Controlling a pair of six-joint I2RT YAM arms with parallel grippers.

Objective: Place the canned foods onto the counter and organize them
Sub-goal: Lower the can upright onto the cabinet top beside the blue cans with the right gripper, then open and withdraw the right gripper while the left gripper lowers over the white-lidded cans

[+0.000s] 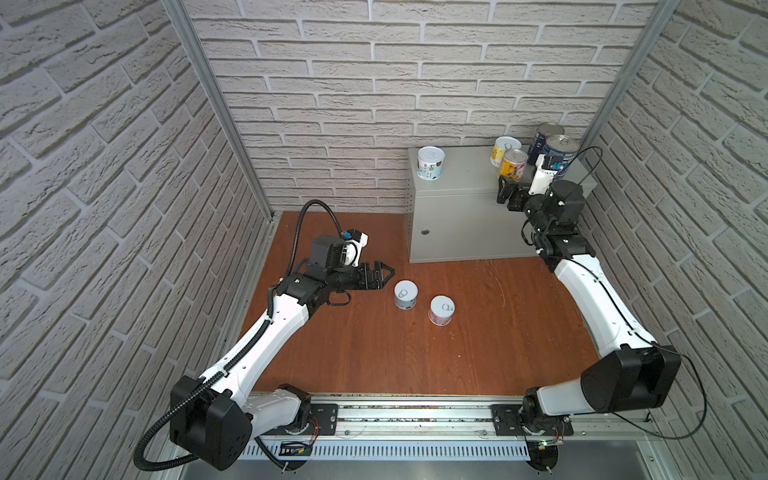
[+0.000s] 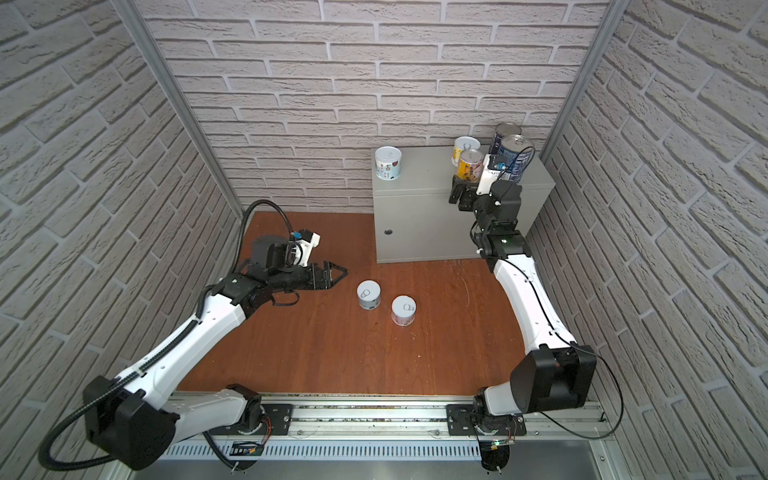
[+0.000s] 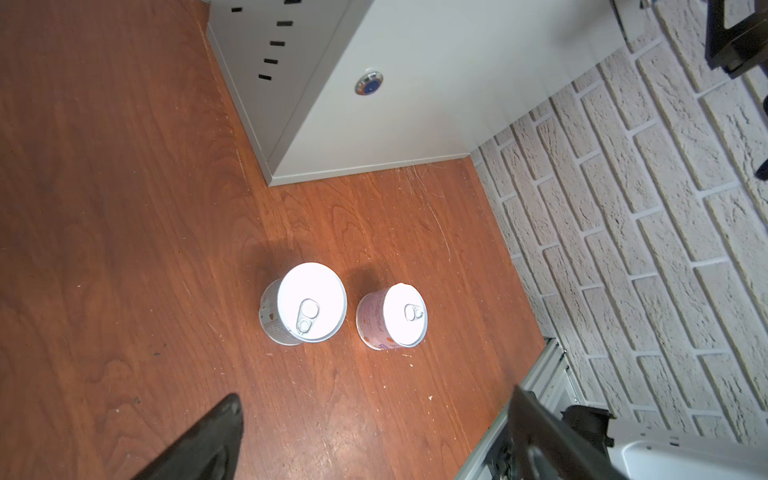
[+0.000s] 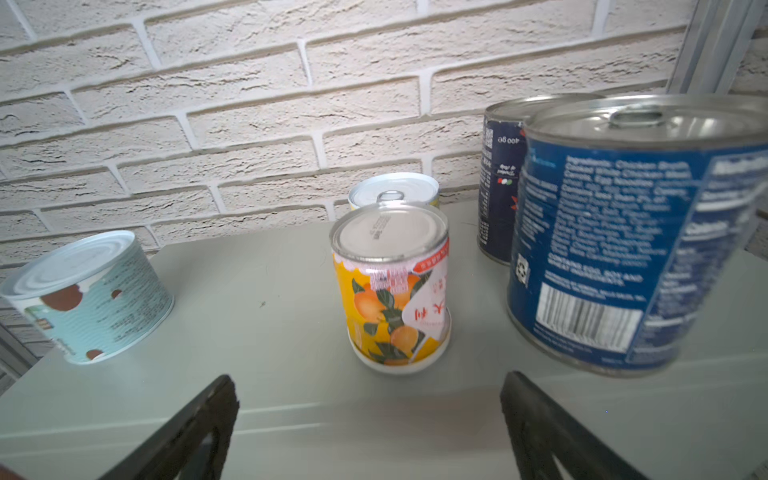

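On the counter (image 1: 461,176) stand a teal-and-white can (image 1: 431,163), a yellow can (image 1: 505,149), an orange-labelled can (image 4: 392,286) and two tall dark-blue cans (image 4: 615,232). My right gripper (image 4: 368,386) is open just in front of the orange-labelled can, apart from it, with nothing between its fingers. Two short white-lidded cans, a grey one (image 1: 405,294) and a pink one (image 1: 441,310), stand upright on the wooden floor. My left gripper (image 1: 388,276) hangs open just left of the grey can (image 3: 305,305), holding nothing.
Brick walls close in the back and both sides. The counter (image 3: 415,116) fills the back right corner, its lock (image 3: 369,83) facing the floor cans. A metal rail (image 1: 415,415) runs along the front edge. The right arm's cable (image 1: 590,160) loops beside the blue cans.
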